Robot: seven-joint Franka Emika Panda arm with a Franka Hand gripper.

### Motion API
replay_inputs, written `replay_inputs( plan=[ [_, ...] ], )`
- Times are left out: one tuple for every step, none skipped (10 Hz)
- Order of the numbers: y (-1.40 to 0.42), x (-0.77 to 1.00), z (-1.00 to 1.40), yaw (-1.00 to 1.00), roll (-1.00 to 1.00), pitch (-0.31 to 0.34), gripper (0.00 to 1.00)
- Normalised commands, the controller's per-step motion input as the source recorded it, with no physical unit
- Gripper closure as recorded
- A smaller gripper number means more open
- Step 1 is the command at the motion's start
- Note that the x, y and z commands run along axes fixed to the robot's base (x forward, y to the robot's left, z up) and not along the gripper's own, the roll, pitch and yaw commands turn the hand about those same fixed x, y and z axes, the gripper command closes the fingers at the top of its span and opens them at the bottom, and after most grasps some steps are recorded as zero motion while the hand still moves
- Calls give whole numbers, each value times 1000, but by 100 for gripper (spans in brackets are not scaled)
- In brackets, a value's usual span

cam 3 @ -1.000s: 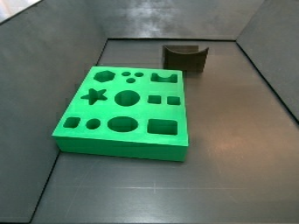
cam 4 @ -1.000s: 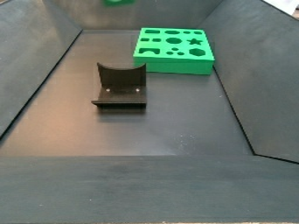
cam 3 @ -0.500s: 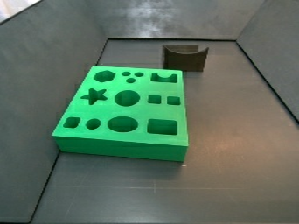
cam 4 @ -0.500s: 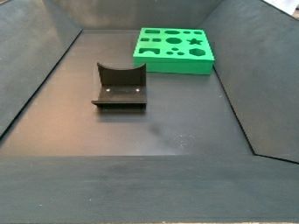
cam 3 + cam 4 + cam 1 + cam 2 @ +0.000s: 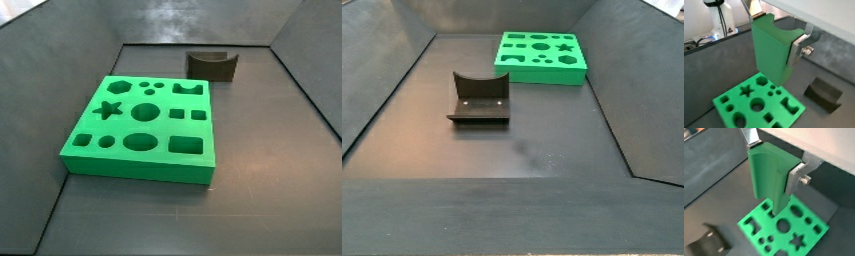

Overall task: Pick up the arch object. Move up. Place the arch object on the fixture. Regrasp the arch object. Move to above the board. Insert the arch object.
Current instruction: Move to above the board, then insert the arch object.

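Observation:
In both wrist views my gripper is shut on the arch object, a bright green block with its curved notch facing sideways. Two silver fingers press its opposite sides. The block hangs high above the board, a green slab with many cutouts. The board also shows in both side views. The dark fixture stands apart from the board on the floor. The gripper is out of view in both side views.
Dark grey bin walls slope up around the floor in both side views. The fixture also shows in both wrist views, beside the board. A white robot arm base and cables stand outside the bin.
One second ago a bit of green showed at the top edge of a side view; it has since left the frame. The board and fixture have not moved.

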Motion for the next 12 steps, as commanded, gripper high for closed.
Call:
replay_inputs(
  plan=[
    [-15, -113, 16, -25, -493, -107, 100],
    [-6, -94, 12, -25, -377, -97, 100],
    [3, -71, 11, -17, -254, -77, 100],
    [460, 654, -1000, -306, 84, 113, 100],
    [451, 577, -1000, -311, 74, 81, 100],
    [400, 374, -1000, -291, 34, 0, 100],
    [389, 320, -1000, -240, 20, 0, 100],
    [463, 297, -1000, -91, 16, 0, 100],
    [503, -6, -1000, 149, 30, -47, 100],
    [543, -46, -1000, 231, 4, -60, 100],
    [449, 0, -1000, 183, 0, -86, 100],
    [380, 0, -1000, 126, 0, -91, 100]
  ],
)
